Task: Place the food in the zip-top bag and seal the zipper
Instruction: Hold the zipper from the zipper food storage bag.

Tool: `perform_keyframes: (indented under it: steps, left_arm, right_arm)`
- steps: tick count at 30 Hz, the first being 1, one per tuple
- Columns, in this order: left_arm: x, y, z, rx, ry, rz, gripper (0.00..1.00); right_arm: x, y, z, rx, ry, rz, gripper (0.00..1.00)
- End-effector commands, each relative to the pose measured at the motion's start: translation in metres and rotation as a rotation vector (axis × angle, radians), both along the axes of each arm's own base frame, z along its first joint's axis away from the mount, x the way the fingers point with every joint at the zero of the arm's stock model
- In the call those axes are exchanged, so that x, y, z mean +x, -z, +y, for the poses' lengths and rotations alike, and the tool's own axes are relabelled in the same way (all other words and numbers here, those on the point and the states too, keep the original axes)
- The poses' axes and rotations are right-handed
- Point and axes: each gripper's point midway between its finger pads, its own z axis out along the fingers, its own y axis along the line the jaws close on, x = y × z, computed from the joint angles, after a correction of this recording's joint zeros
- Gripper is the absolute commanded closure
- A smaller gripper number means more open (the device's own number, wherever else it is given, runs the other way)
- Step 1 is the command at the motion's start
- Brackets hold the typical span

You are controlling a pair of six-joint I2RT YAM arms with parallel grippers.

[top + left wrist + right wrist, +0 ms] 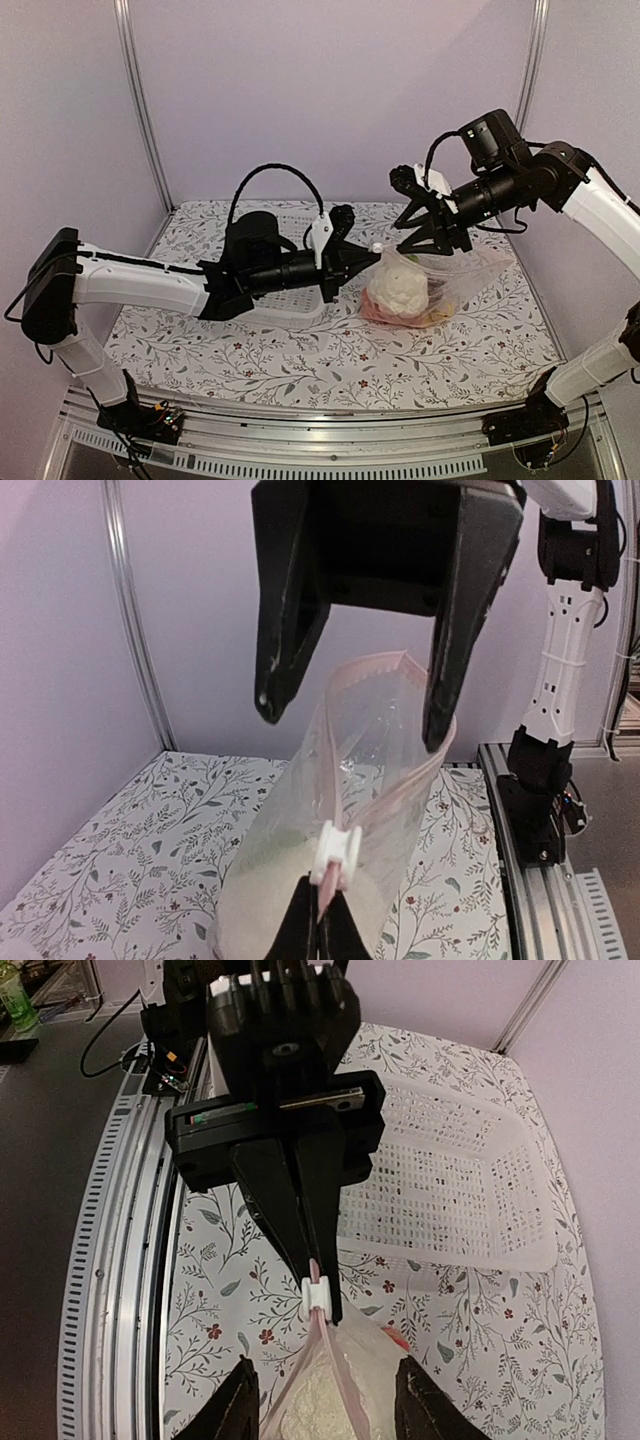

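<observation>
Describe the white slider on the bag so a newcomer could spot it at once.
Find the white slotted basket; the clear zip-top bag stands just right of it. The left claw pinches the bag's pink zipper, and the slider sits at its tips: a small white clip, the only solid piece on that thin strip.

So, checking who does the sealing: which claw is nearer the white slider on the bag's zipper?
Left. The left claw is shut on the zipper right beside the white slider; the right claw is open, straddling the mouth of the bag a little beyond it.
</observation>
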Motion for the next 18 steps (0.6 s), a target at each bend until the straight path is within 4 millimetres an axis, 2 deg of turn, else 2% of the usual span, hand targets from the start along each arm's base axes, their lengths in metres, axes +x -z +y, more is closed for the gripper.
perform_keyframes:
  steps: [1, 7, 18]
  left_arm:
    - [-0.012, -0.021, 0.002, -0.032, 0.022, -0.018, 1.0]
    - [-0.016, -0.023, 0.001, -0.033, 0.034, -0.019, 1.0]
    - [-0.017, -0.022, 0.0, -0.029, 0.039, -0.021, 1.0]
  right_arm:
    - [-0.005, 0.007, 0.016, -0.033, 0.016, 0.02, 0.56]
    - [-0.009, 0.011, 0.025, -0.04, 0.008, 0.021, 0.61]
    - [-0.001, 0.017, 0.032, -0.056, 0.018, 0.014, 0.71]
